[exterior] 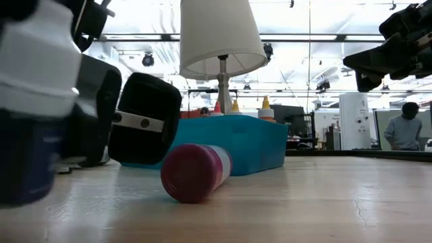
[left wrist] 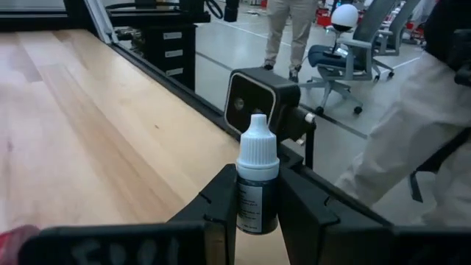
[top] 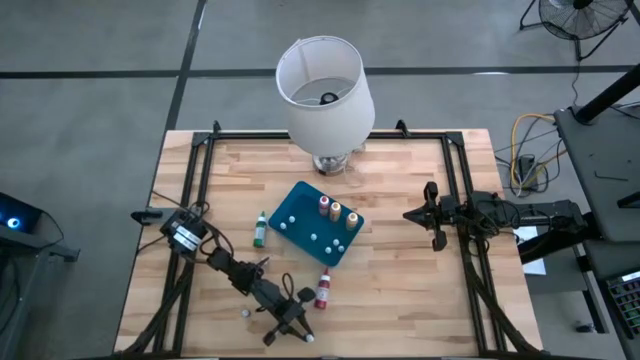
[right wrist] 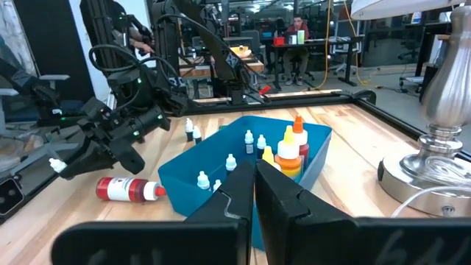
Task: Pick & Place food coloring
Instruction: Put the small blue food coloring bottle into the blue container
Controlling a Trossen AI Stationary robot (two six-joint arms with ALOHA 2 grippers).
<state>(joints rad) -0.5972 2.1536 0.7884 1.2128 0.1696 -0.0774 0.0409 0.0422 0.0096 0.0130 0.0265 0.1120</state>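
Food coloring bottle clamped in left gripper; right gripper closed, empty.

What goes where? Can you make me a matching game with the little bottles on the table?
Things:
1. green bottle
2. red bottle
3. dark bottle with white cap
4. three tall bottles

Places:
A. standing in the teal tray
B. gripped between the left arm's jaws
C. on the table, left of the tray
D. lying on its side on the table, between the tray and the left arm

Pairs: 1-C, 2-D, 3-B, 4-A
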